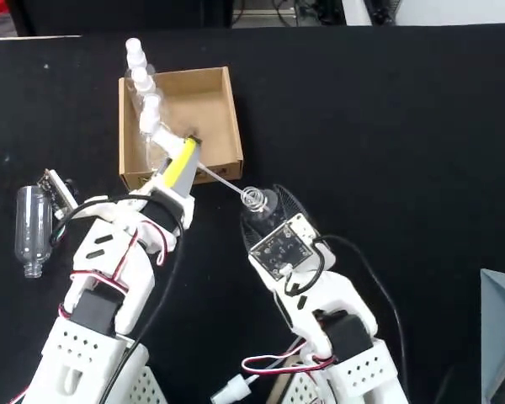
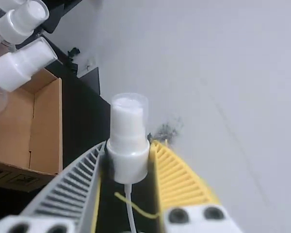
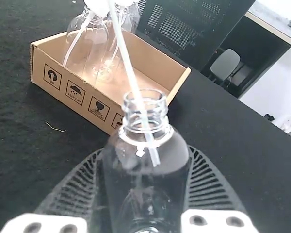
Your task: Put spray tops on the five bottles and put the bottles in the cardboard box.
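Closest to my bases, a small white piece lies on the black counter. It looks like a spare spray top, though I cannot be sure.

A little further out, my right pincer is clamped round a clear bottle with its open, threaded neck pointing away from me. Off to my left, another clear bottle lies on its side on the counter with no top on it.

Beyond that, my left pincer is closed on a spray top, gripping its white collar. Its thin dip tube slants down through the mouth of the held bottle, and the tube's end sits just inside the neck. The collar is well clear of the threads, so nothing is seated yet.

Farthest off is the cardboard box. Three capped bottles stand along its left wall, the farthest one's white top showing past the far rim.

By my count three of the five are done. The fourth is partway through capping and has yet to be boxed, and the fifth has not been touched.
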`<state>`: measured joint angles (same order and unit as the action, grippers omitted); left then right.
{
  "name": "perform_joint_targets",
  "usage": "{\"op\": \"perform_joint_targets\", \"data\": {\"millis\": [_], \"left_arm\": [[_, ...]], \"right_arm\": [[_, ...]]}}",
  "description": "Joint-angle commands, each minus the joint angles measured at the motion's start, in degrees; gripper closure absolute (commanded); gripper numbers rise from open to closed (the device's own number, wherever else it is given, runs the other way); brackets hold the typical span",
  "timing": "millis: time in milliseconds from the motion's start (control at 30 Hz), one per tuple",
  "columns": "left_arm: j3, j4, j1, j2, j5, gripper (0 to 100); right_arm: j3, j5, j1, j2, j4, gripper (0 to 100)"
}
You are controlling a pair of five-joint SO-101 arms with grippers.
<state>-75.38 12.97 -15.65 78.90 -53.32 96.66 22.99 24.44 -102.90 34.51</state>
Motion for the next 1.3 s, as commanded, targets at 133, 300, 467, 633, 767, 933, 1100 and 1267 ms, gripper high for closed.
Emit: {"op": "perform_joint_targets", "data": {"millis": [133, 300, 467, 633, 767, 933, 1100, 1267], "left_arm": [[0.8, -1.3, -1.0, 0.5, 0.8, 97], [0.8, -1.1, -1.1, 0.5, 0.8, 97], [-1.1, -1.4, -6.5, 0.7, 4.2, 97], [-1.8, -1.4, -9.4, 1.0, 7.4, 97], [-1.9, -1.4, -9.4, 1.0, 7.4, 97], [-1.9, -1.4, -9.4, 1.0, 8.0, 97], [-1.9, -1.2, -9.9, 1.0, 12.6, 97], [-1.8, -1.2, -9.9, 1.0, 12.6, 97]], "right_arm": [[-0.3, 0.2, 0.9, -6.1, 0.3, 88.2], [-0.3, 0.2, 1.1, -6.2, 1.5, 88.2], [-0.3, 0.2, 1.1, -6.2, 1.7, 88.2], [-0.3, 0.2, 1.1, -6.2, 1.7, 88.2], [-0.3, 0.2, 1.1, -6.2, 1.8, 88.2], [-0.3, 0.2, 1.1, -6.2, 1.8, 88.2], [-0.3, 0.2, 1.0, -6.1, 1.8, 88.2], [-0.3, 0.2, 1.0, -6.1, 1.8, 88.2]]}}
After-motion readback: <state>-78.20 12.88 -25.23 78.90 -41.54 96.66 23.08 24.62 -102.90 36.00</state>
